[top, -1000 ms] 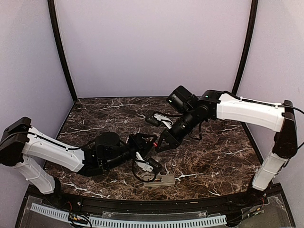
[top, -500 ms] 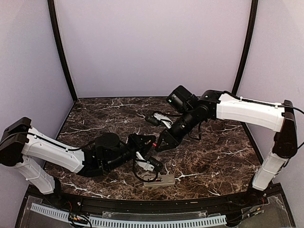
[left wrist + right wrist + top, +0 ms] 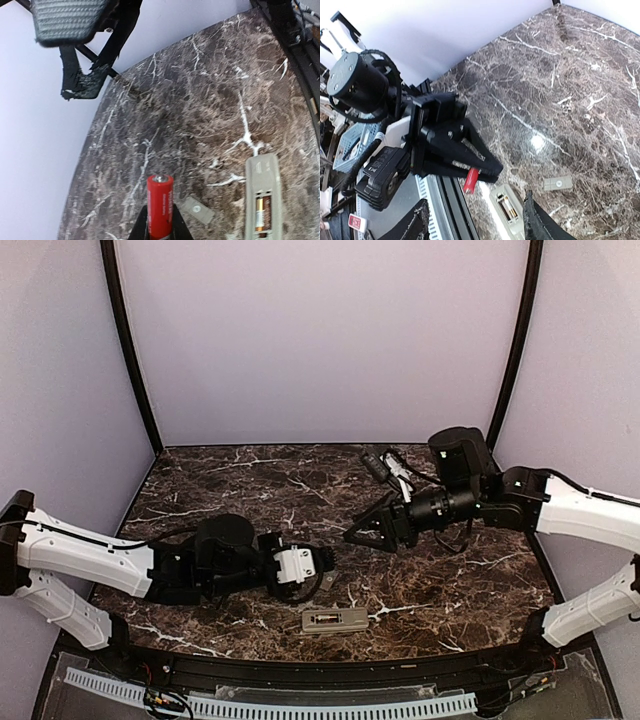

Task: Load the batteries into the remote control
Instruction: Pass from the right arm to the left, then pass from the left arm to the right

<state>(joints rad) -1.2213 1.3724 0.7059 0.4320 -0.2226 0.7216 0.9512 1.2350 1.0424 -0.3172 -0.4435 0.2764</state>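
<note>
The greyish-beige remote control lies back up near the table's front edge, its compartment open. One battery lies inside the remote. My left gripper hovers just behind the remote, shut on a red battery that sticks out past its tips. In the right wrist view that red battery hangs from the left gripper above the remote. My right gripper stands open and empty, off to the right of the left one, its fingers spread wide.
A small flat grey cover piece lies on the marble just behind the remote; it also shows as the cover piece in the right wrist view. The black front rail runs close in front of the remote.
My left gripper closed on the red battery. My right gripper opened, let go and pulled back to the right. The left wrist has turned.
</note>
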